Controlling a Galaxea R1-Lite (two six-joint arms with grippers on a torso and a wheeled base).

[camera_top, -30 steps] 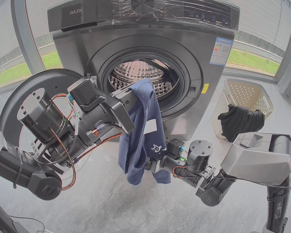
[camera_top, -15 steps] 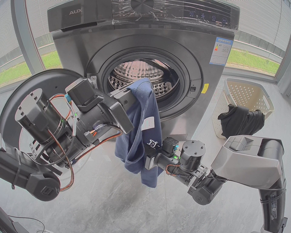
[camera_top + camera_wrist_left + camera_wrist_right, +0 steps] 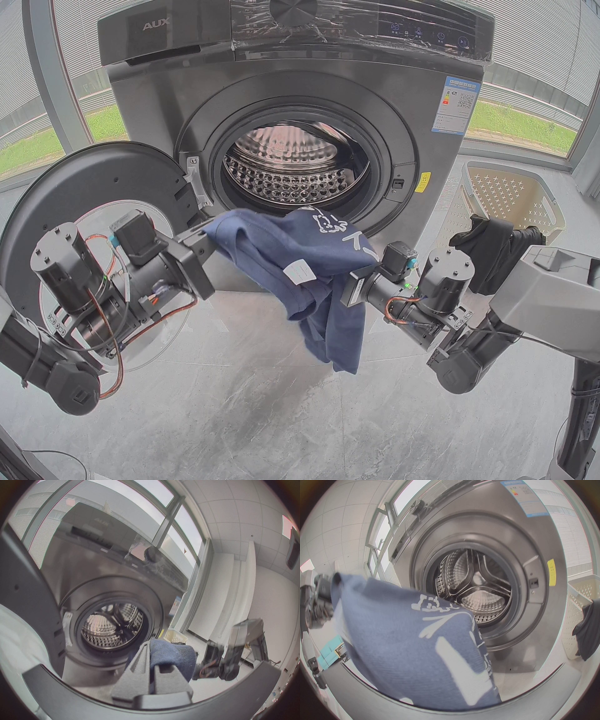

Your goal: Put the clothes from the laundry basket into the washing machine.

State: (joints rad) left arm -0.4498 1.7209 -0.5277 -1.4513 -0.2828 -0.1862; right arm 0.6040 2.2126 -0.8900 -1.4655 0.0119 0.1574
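left gripper [image 3: 206,236] pinches the blue shirt [image 3: 294,253], spread across to the right gripper [image 3: 353,289], also shut on it. open drum [image 3: 290,162] just behind.

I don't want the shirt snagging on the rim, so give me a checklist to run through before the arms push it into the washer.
1. The door swung open, off the opening: ok.
2. The drum free of obstructions: ok.
3. The left gripper shut on the navy shirt: ok.
4. The right gripper holding the shirt: ok.
5. Shirt gathered up: not ok, a tail dangles below both grippers.
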